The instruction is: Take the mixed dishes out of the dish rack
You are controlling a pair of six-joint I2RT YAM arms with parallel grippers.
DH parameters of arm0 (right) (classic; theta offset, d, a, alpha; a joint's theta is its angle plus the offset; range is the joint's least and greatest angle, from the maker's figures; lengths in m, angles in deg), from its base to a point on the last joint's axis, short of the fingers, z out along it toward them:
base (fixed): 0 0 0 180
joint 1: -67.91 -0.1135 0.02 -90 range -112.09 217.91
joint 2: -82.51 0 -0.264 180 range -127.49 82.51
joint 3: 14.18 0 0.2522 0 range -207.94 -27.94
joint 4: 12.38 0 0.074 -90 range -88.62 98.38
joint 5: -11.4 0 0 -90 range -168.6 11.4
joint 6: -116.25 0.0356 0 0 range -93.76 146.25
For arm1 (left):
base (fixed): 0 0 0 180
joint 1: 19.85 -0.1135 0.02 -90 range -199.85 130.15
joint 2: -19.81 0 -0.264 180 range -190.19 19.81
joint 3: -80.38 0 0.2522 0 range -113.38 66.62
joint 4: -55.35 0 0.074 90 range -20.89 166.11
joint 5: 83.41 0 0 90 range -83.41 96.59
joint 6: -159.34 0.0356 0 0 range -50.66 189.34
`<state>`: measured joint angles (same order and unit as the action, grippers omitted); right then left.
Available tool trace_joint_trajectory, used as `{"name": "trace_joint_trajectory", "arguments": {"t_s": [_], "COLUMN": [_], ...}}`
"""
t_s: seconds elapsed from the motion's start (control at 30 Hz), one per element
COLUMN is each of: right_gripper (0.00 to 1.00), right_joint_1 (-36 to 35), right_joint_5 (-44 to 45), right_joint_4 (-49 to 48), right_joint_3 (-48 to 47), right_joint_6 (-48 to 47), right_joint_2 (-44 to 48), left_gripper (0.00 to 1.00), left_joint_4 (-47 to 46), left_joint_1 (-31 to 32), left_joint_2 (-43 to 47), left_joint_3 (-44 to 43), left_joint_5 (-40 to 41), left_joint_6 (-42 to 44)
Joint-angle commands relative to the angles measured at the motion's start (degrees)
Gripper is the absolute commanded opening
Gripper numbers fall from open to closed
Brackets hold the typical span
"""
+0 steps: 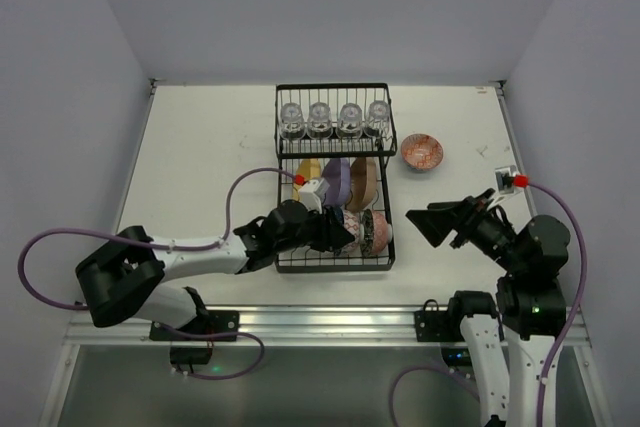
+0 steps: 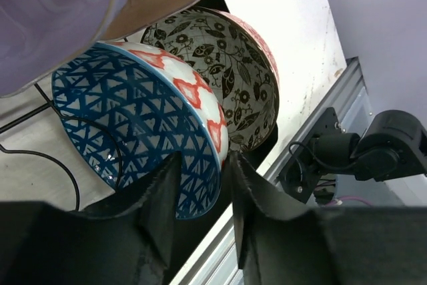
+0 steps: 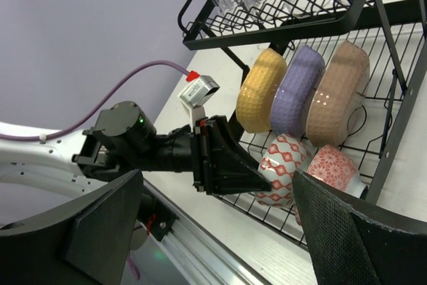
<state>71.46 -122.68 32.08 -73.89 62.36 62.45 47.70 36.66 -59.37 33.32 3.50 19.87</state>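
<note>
Showing only at left wrist: left gripper (image 2: 204, 163) closing on blue bowl (image 2: 127, 118) rim; top view adds dish rack (image 1: 335, 269) centre frame, right gripper (image 1: 420, 229) wide, empty; four cups (image 1: 320, 119), three plates (image 1: 340, 179), three bowls (image 1: 422, 152), one on table (image 1: 200, 167).

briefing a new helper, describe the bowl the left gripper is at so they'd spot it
Find the black rack; at its near end two bowls stand on edge. It is the left one, the blue bowl: blue triangles inside, red diamonds outside, unlike its leaf-patterned neighbour.
</note>
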Motion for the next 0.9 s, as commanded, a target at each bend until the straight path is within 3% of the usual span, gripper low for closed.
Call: {"name": "trace_joint_trajectory", "arguments": {"t_s": [0.0, 0.2, 0.3, 0.37, 0.87], "right_gripper": [0.94, 0.94, 0.94, 0.94, 0.94], "right_joint_1": [0.14, 0.14, 0.14, 0.14, 0.14], "right_joint_5": [-3.65, -5.41, -5.32, -4.97, -5.14], "right_joint_4": [-0.28, -1.69, -1.43, -0.91, -0.20], "right_joint_3": [-1.95, -0.98, -1.15, -1.94, -6.08], "right_joint_6": [0.97, 2.29, 2.11, 1.41, 0.97], "right_joint_2": [0.46, 0.19, 0.10, -0.25, -1.74], "left_gripper": [0.36, 0.29, 0.18, 0.00, 0.00], "left_joint_4": [-8.29, -13.12, -15.58, -16.56, -30.88], "left_joint_1": [-1.31, -2.37, -2.90, -3.16, -4.83], "left_joint_2": [-0.54, -2.12, -3.17, -3.53, -2.47], "left_joint_3": [1.31, 2.97, 3.77, 4.12, 8.77], "left_joint_5": [-3.23, -6.04, -8.32, -8.94, -15.10], "left_joint_6": [-0.71, -0.71, -1.24, -1.85, -7.12]}}
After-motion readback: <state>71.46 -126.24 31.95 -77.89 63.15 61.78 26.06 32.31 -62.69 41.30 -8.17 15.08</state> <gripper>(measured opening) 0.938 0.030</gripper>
